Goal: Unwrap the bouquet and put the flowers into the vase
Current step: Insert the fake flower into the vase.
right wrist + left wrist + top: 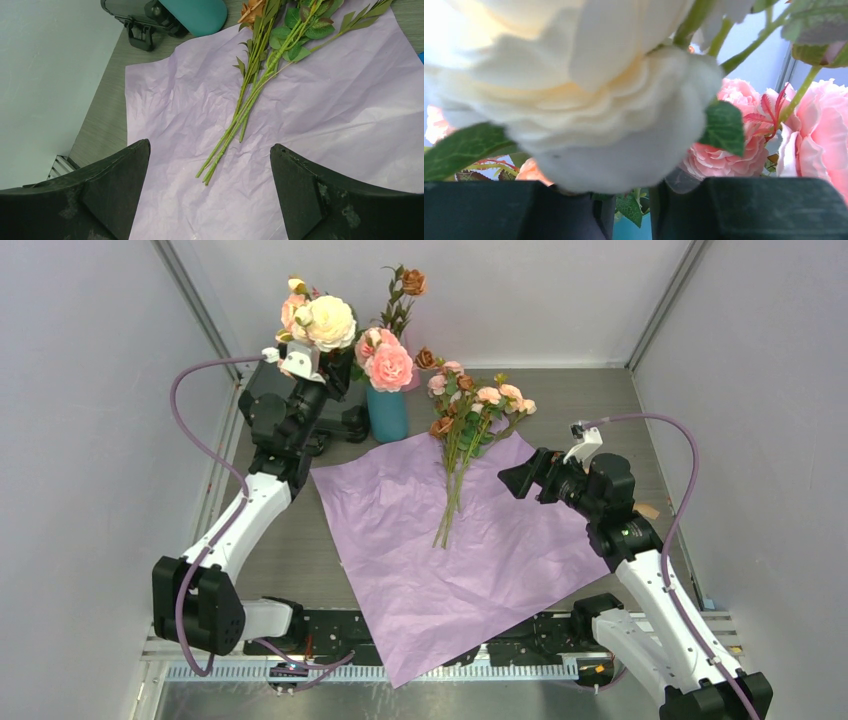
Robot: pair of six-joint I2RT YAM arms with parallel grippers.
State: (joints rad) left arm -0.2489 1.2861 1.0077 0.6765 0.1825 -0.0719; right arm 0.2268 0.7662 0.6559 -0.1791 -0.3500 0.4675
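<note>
Hovering spread and empty, the right claw [210, 162] faces the flowers [458, 450] lying on opened paper [400, 530] just right of the vase [387, 413]. Whether the left claw [300, 360], up by the vase, grips anything I cannot tell. Pinching paper along with the thin stems could drag it and topple the vase.

The paper [450, 540] lies spread on the bench [590, 400], its near corner over the bench's front edge. The flowers [462, 445] lie on its far half, heads past its far edge. The vase [387, 412] stands just behind its far left corner, holding blooms [390, 365]; the left tool [631, 192] is among them. The right tool [210, 145] hangs over its right side.
</note>
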